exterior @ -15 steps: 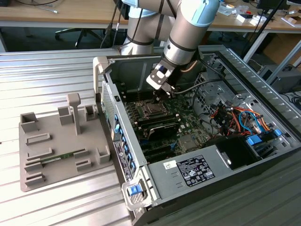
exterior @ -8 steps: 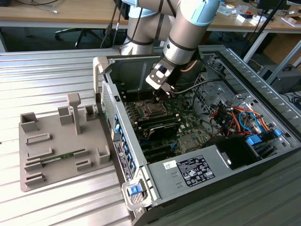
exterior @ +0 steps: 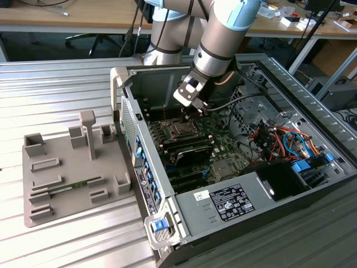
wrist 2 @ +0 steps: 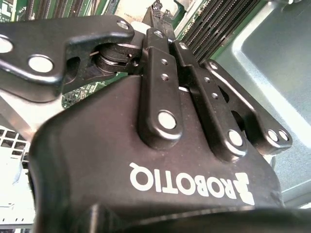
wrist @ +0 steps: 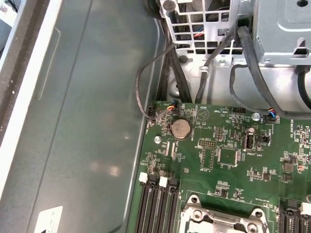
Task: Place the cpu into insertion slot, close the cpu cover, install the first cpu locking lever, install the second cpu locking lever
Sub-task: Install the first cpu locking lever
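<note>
Insertion slot (exterior: 179, 129) lies just below and ahead of the gripper (wrist 2: 159, 17). The cpu cover (wrist: 221, 219) appears to lie down over it, and I cannot tell whether the cpu sits beneath. Fingertips are drawn together, nothing visible between them. Judged risks: a descent slightly off line could scrape the slot's rim or the green board (wrist: 228, 145) around it, and the black cable (exterior: 234, 103) just beside the wrist could snag as the arm turns.
</note>
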Controlling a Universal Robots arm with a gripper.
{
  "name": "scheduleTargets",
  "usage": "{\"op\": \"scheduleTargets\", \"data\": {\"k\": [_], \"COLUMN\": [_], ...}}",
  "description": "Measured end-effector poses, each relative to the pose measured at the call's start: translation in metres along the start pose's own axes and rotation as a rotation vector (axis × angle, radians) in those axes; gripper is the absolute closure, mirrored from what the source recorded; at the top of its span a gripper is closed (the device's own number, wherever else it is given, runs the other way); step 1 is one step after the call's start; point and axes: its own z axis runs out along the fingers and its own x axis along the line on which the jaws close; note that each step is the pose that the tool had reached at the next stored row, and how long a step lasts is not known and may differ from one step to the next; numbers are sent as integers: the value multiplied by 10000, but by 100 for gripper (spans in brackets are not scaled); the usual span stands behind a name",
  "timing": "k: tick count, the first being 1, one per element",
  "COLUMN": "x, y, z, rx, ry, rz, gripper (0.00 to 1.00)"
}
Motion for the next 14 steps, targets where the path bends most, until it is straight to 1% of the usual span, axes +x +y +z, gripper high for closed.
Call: {"op": "scheduleTargets", "data": {"k": [4,14], "x": [0,0], "y": [0,0], "z": [0,0], "rx": [7,14], "ry": [-11,-24], "rz": [-149,-310], "gripper": [90,90]}}
